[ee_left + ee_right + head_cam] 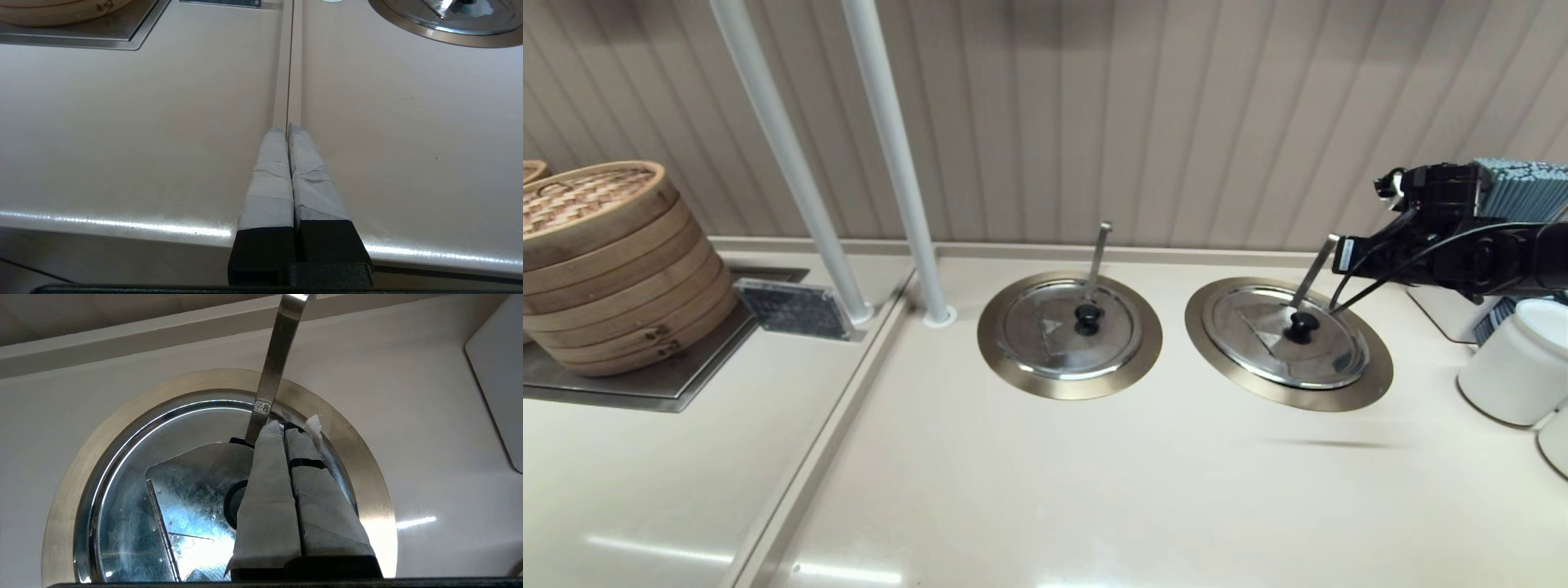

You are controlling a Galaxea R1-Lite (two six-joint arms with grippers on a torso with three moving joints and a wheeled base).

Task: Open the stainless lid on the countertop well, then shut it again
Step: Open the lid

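Observation:
The stainless lid [1278, 339] lies shut on the countertop well, whose brass-coloured ring [1368, 380] shows all round it. Its black knob [1302, 326] sits at the centre, and the slanting ladle handle [1315, 269] rises from the edge notch. My right gripper [1343, 255] hovers shut and empty above the lid, behind and right of the knob. In the right wrist view its tips [284, 426] end beside the ladle handle [278, 355], over the lid [192, 473], and the fingers half hide the knob [233, 502]. My left gripper [287, 128] is shut and empty above the counter seam near the front edge.
A twin lid [1045, 331] with an upright ladle handle [1099, 257] sits to the left. Bamboo steamers [605, 261] stand far left, and two white poles [890, 155] rise behind. White containers [1515, 363] and a box of grey sticks [1523, 192] crowd the right.

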